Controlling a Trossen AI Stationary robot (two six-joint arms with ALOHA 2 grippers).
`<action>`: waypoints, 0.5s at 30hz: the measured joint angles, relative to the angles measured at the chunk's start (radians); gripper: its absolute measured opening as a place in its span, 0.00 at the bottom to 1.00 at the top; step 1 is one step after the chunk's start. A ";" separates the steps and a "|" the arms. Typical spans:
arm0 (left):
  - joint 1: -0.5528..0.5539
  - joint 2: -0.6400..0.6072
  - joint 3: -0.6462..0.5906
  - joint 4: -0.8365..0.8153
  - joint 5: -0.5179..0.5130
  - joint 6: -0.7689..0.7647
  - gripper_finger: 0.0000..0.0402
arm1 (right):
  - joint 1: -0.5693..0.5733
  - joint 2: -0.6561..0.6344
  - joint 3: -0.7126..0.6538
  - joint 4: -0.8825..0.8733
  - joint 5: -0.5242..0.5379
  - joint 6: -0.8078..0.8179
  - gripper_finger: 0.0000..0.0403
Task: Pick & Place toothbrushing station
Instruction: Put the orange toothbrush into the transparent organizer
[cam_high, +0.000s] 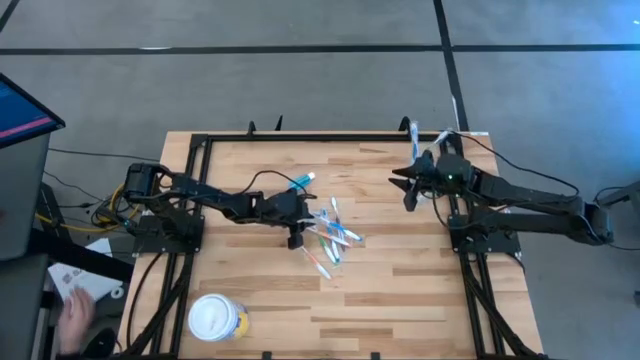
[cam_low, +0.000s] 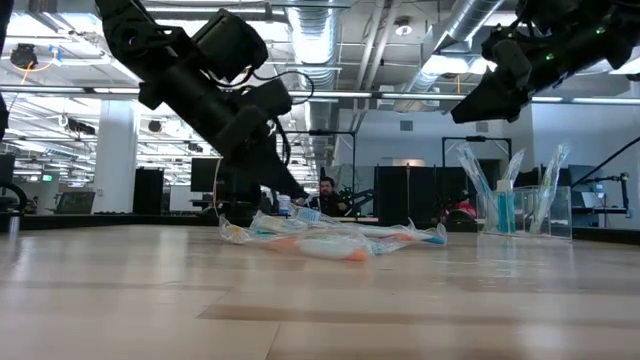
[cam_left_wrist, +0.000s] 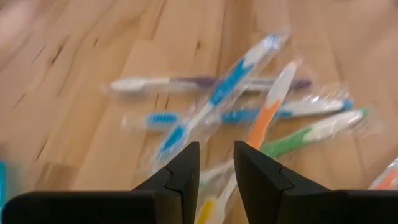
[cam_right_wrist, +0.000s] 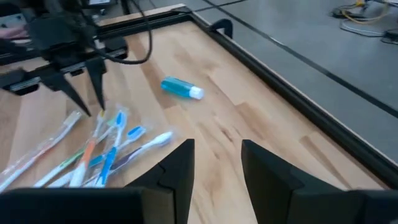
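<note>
Several wrapped toothbrushes (cam_high: 332, 240) lie in a loose pile at the table's middle, also in the left wrist view (cam_left_wrist: 249, 106). A small blue tube with a white cap (cam_high: 302, 181) lies on its side just beyond them. A clear tumbler (cam_low: 525, 212) stands at the far right with a few brushes upright in it. My left gripper (cam_left_wrist: 216, 168) is open, slanting down over the pile's left end (cam_right_wrist: 94, 112). My right gripper (cam_right_wrist: 217, 162) is open and high near the tumbler (cam_high: 407, 190), with nothing between its fingers. My left gripper slants down from the table's left with its fingertips (cam_right_wrist: 102, 111) at the ends of the toothbrushes. An orange-handled brush (cam_left_wrist: 208, 208) runs under the gap between the fingers. The tips do not touch it.
A round yellow tub with a white lid (cam_high: 215, 320) stands near the front left edge. A black frame (cam_high: 200, 145) rims the table. A person's hand (cam_high: 75, 315) shows off the table's front left corner. Bare wood lies to the front and right of the pile.
</note>
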 joint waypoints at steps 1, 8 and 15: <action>0.000 0.000 0.000 -0.015 -0.005 0.000 0.23 | 0.007 0.004 0.000 0.001 0.000 0.000 0.30; 0.000 0.000 0.000 -0.086 -0.037 0.028 0.23 | 0.035 0.053 0.000 0.022 0.002 0.000 0.30; 0.012 -0.042 0.000 -0.163 -0.041 -0.003 0.27 | 0.045 0.128 0.000 0.061 0.003 0.000 0.30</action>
